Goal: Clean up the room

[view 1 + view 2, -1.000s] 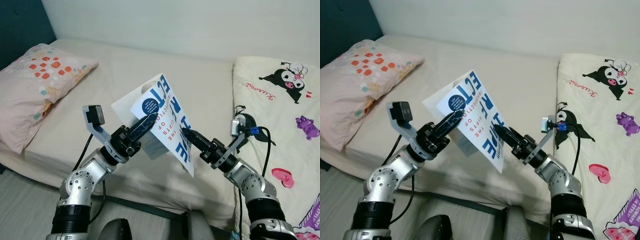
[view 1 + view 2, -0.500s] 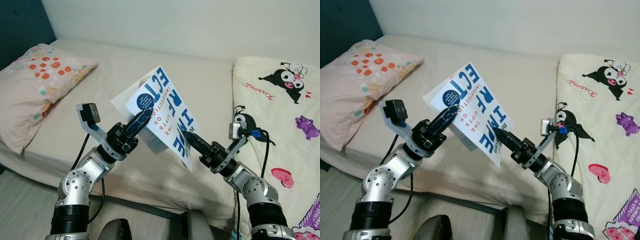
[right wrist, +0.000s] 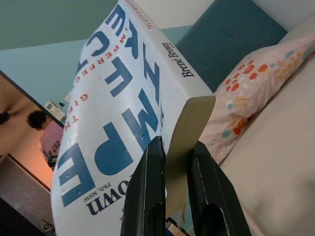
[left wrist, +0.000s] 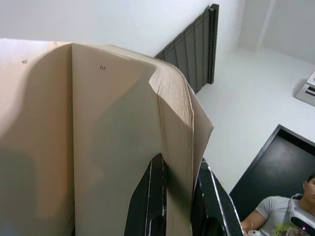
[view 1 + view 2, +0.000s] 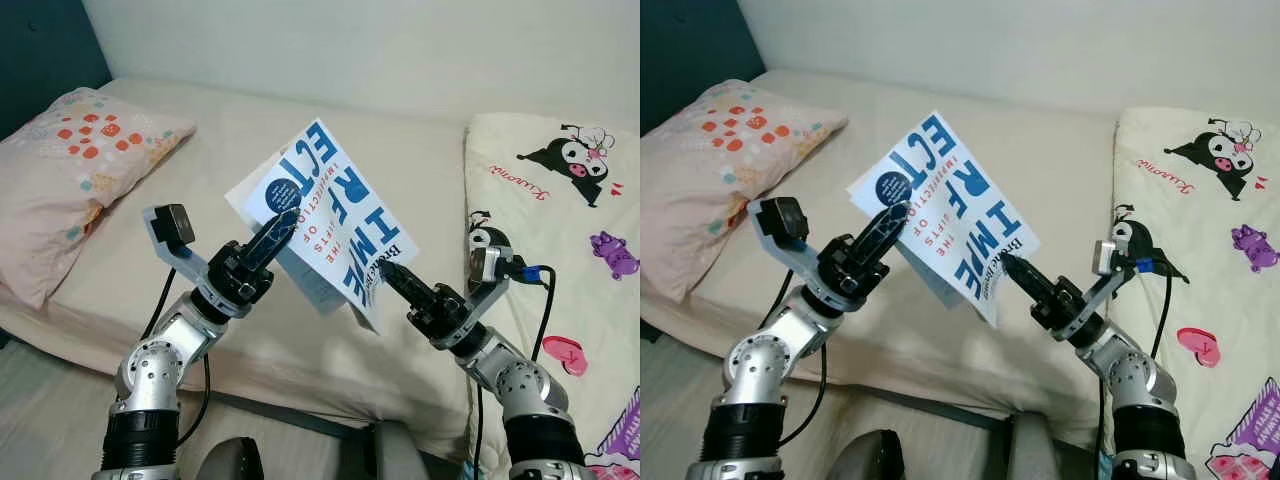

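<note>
A white paperback book (image 5: 330, 215) with big blue letters on its cover hangs in the air above the beige bed (image 5: 230, 130), held from both sides. My left gripper (image 5: 281, 222) is shut on the book's page edge at its left, the fanned pages (image 4: 174, 147) pinched between the black fingers. My right gripper (image 5: 384, 274) is shut on the book's lower right corner near the spine (image 3: 184, 132). The cover (image 5: 950, 215) faces up and tilts toward me.
A pink patterned pillow (image 5: 70, 150) lies at the bed's left end against a dark teal headboard (image 5: 45, 40). A cream blanket with cartoon prints (image 5: 560, 210) covers the right side. The white wall (image 5: 350, 40) runs behind the bed. A person (image 4: 283, 209) appears in the left wrist view.
Both grippers have turned the book, its cover now more upright and swung to the right; the right gripper has moved slightly right and higher.
</note>
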